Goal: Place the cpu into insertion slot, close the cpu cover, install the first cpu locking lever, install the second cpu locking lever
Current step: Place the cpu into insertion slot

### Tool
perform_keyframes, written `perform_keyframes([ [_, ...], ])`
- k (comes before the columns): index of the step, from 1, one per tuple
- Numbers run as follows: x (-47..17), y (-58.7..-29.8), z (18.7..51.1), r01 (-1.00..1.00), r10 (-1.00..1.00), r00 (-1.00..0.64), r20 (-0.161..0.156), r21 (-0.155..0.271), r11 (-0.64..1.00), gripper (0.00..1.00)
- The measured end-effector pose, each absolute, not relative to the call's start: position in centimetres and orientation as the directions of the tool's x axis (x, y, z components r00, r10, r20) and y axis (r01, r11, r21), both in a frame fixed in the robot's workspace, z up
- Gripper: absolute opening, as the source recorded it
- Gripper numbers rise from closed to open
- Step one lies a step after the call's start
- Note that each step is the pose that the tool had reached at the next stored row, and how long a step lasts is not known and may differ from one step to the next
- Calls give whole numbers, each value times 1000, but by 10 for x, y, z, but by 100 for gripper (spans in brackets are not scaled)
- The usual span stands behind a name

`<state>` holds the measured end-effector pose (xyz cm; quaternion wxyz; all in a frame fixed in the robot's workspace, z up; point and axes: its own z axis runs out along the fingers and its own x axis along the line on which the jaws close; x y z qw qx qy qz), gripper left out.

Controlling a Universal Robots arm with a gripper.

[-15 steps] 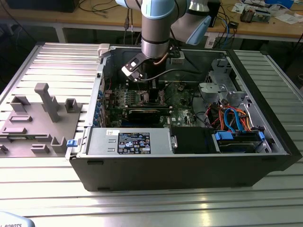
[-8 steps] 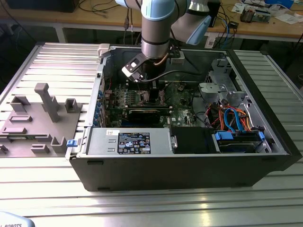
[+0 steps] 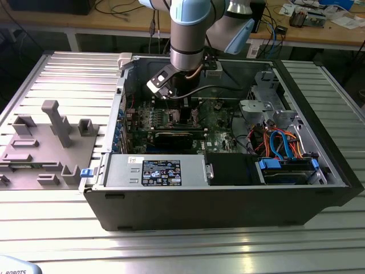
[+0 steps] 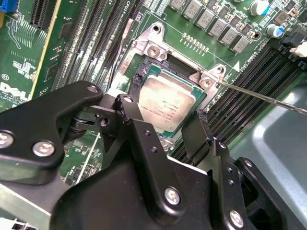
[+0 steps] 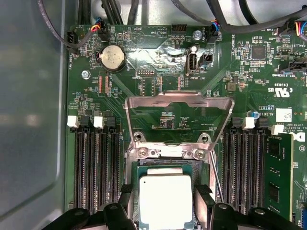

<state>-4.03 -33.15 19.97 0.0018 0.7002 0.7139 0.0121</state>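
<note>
Even overhead light, soft glare on the worktop (image 3: 188, 251) slats, case interior dim in the exterior view; cpu (image 5: 165, 199) top blown near-white between the fingers (image 5: 204, 203), wrist views sharp.

1. The cpu (image 5: 166, 199) lies flat in the insertion slot (image 5: 135, 201), on the motherboard (image 5: 144, 62) inside the computer case (image 3: 228, 200).
2. The cpu cover (image 5: 178, 120) stands swung up off the insertion slot, hinged at the slot's edge; board shows through its window.
3. Memory slots (image 5: 93, 167) run along both flanks of the insertion slot.
4. The gripper (image 4: 165, 122) hangs just over the cpu, one finger (image 4: 132, 120) at each of two opposite sides.
5. A coin battery (image 5: 111, 58) sits on the board beyond the cpu cover, well apart from the insertion slot.
6. On the table, a fixture block (image 3: 43, 148) lies outside the case, toward the exterior view's left.
</note>
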Motion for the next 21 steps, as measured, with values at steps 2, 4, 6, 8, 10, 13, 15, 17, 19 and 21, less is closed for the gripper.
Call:
perform_keyframes([
  [2,-40,-332,200,1000,1000,-19,15,20,19,62],
  [4,-40,-333,200,1000,1000,-18,15,20,18,62],
  [6,-40,-334,200,1000,1000,-14,15,20,14,62],
  [8,-40,-335,200,1000,1000,-2,15,20,2,62],
  [10,-40,-335,200,1000,1000,21,15,20,-21,62],
  [13,-40,-336,200,998,998,56,15,20,-56,62],
  [15,-40,-336,200,997,997,75,15,20,-75,62],
  [17,-39,-337,200,997,997,80,15,20,-80,62],
  [19,-39,-337,200,995,995,94,15,19,-94,62],
  [21,-39,-337,200,994,994,109,16,19,-109,62],
])
